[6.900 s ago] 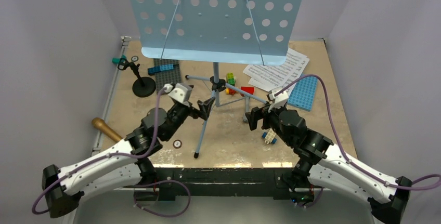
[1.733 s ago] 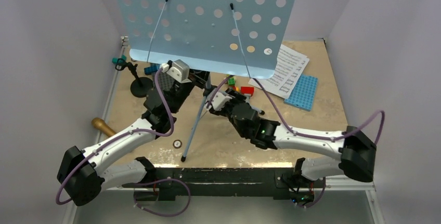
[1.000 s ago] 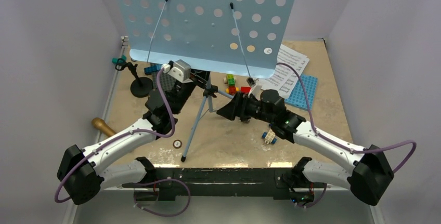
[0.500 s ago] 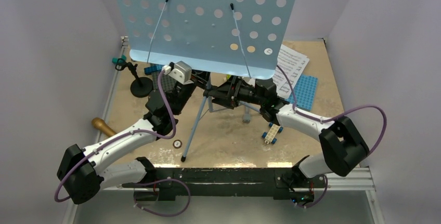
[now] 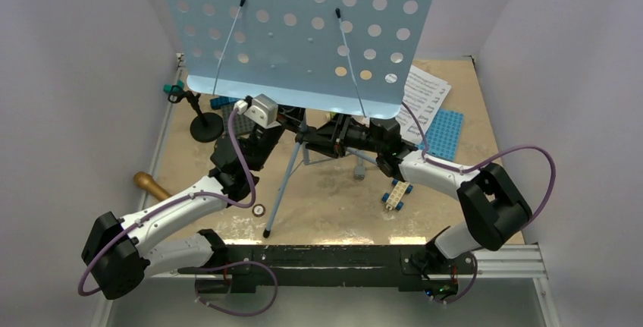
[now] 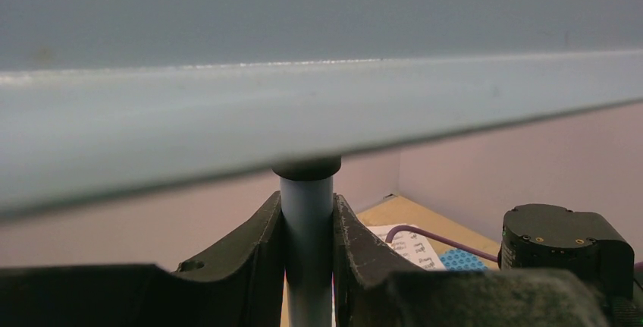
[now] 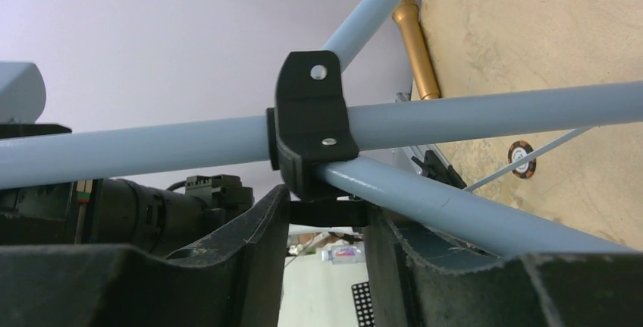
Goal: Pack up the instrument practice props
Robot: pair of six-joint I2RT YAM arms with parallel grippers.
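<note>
Light-blue music stand (image 5: 303, 31) stands upright on its tripod legs near the middle of the table (image 5: 334, 205) in the overhead view, its perforated desk filling the top of the picture; the left gripper (image 5: 292, 120) reaches in just under the desk at the pole, and the right gripper (image 5: 312, 139) comes from the other side at the black hub (image 5: 303, 136) where the legs meet. Sheet music (image 5: 421, 98) lies flat at the back right, partly over a blue baseplate (image 5: 447, 126); the mic stand (image 5: 205, 124) sits upright at the back left, the toy microphone (image 5: 152, 184) lies at the left edge, a white and blue brick (image 5: 395, 194) lies near the right arm, and a small round disc (image 5: 259, 209) lies by the front leg. From the left wrist, the left gripper (image 6: 307, 262) is narrowed onto the pole (image 6: 306, 213), both fingers (image 6: 261, 247) pressed against its sides just below the desk's lip (image 6: 303, 114). From the right wrist, the right gripper (image 7: 326, 224) is part closed around a short black piece under the black hub (image 7: 311, 122), its fingers (image 7: 265, 236) right at that piece's ends; whether they press on it I cannot tell, and the toy microphone (image 7: 415, 46) shows beyond on the table
</note>
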